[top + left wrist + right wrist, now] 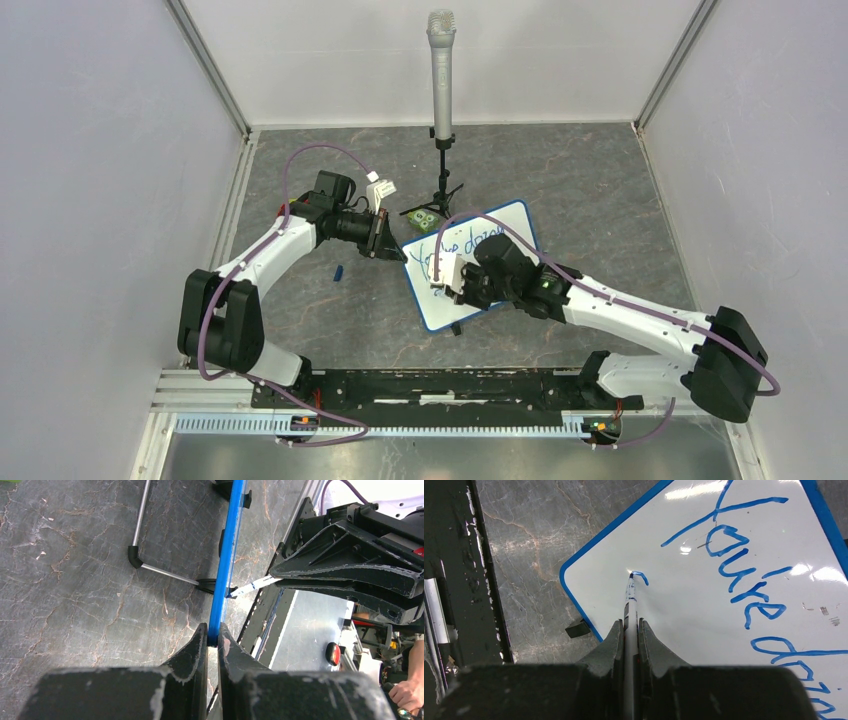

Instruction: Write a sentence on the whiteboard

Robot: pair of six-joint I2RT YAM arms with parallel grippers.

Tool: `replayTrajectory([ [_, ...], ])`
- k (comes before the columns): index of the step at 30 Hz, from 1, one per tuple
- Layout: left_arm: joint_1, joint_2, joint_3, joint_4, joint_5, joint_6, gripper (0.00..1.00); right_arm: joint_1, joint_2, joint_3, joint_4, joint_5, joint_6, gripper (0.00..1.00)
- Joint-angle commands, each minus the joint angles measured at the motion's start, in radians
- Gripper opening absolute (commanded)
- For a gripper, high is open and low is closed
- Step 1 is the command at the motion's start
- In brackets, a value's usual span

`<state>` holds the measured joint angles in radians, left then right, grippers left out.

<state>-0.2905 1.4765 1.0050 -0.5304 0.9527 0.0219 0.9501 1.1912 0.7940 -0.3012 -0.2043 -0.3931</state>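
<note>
Left end effector (212,630): it is clamping shut on the blue rim of the whiteboard (437,305), pinching the edge between both fingers. This is probably bracing the board so that pen pressure is not sliding it about.
Whiteboard: it is lying at the middle of the worktop (600,200), turned at an angle between the two arms and just in front of the microphone stand (441,140). It is sitting on small black feet, and its white face is glaring under the light.
Sentence (749,580): it is showing as loose blue handwriting, reading "You're" and then the start of "doing" along the first line. A short hooked stroke is opening a second line near the board's corner.
Marker (629,597): its tip is touching the board at that hooked stroke, with the barrel leaning toward the wrist camera.
Right end effector (631,625): it is squeezing shut around the marker's barrel, gripping close to the tip, likely for steadier strokes.
</note>
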Motion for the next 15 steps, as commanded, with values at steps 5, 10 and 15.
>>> replayTrajectory([
  [5,-0.002,0.005,0.034,0.010,-0.012,-0.012,0.02,0.004,-0.033,-0.012,-0.042,0.037,-0.041,0.00],
  [10,-0.002,0.002,0.030,0.009,-0.013,-0.011,0.02,0.005,-0.040,0.004,-0.039,0.079,-0.047,0.00],
  [15,-0.002,0.003,0.033,0.009,-0.013,-0.010,0.03,0.003,-0.032,0.040,-0.021,0.095,-0.033,0.00],
])
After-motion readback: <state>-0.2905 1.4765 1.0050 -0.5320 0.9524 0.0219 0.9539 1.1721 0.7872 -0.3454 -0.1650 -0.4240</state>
